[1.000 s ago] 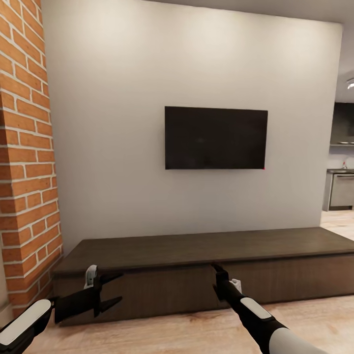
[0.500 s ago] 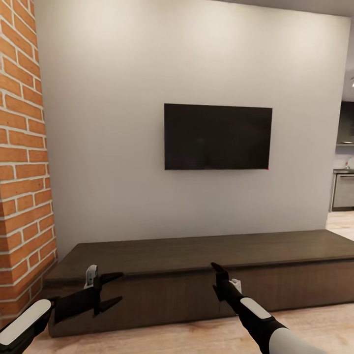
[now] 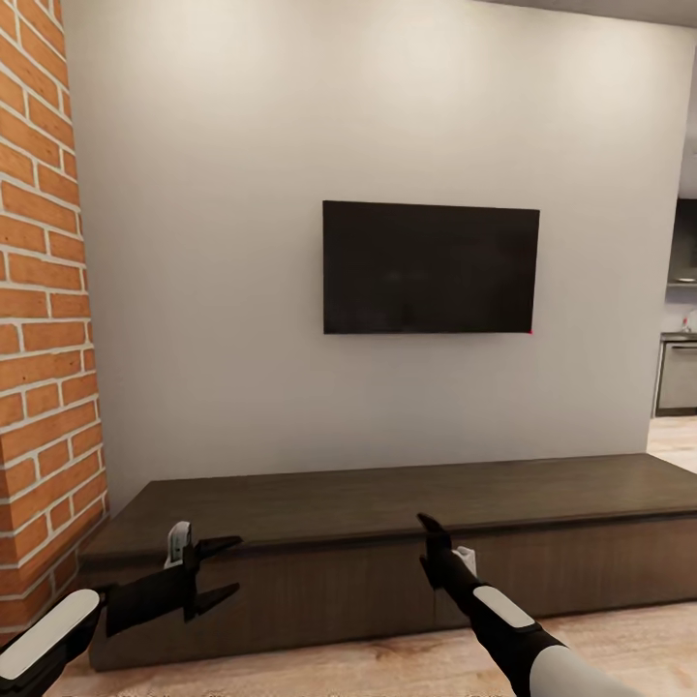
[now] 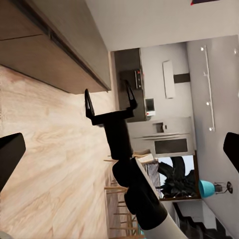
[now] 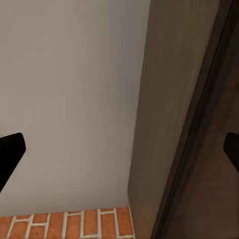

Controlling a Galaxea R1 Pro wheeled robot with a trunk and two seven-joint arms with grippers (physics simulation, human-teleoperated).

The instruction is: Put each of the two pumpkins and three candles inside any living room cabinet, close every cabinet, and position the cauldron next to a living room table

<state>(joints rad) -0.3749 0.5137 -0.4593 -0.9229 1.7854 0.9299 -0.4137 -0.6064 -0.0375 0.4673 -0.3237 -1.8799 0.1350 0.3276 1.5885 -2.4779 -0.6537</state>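
Observation:
The long low dark-brown cabinet [image 3: 387, 499] stands against the white wall, its drawer fronts flush and its flat top bare. My left gripper [image 3: 221, 567] hovers open in front of its left end, nothing between the fingers. My right gripper [image 3: 433, 542] hangs before the middle seam of the cabinet front, and in the left wrist view this right gripper [image 4: 110, 101] is open and empty. The cabinet edge [image 4: 50, 55] and the cabinet top [image 5: 169, 99] show close in the wrist views. Pumpkins, candles, cauldron and table are out of view.
A black TV [image 3: 430, 268] hangs on the wall above the cabinet. A brick wall [image 3: 44, 339] closes the left side. The kitchen with an oven [image 3: 678, 378] opens at the right. Wooden floor [image 3: 387, 668] runs along the cabinet front; dining chairs [image 4: 119, 199] stand behind.
The whole picture has shifted: the camera has moved closer to the cabinet and a little rightward. Both arms keep the same pose, both grippers still open.

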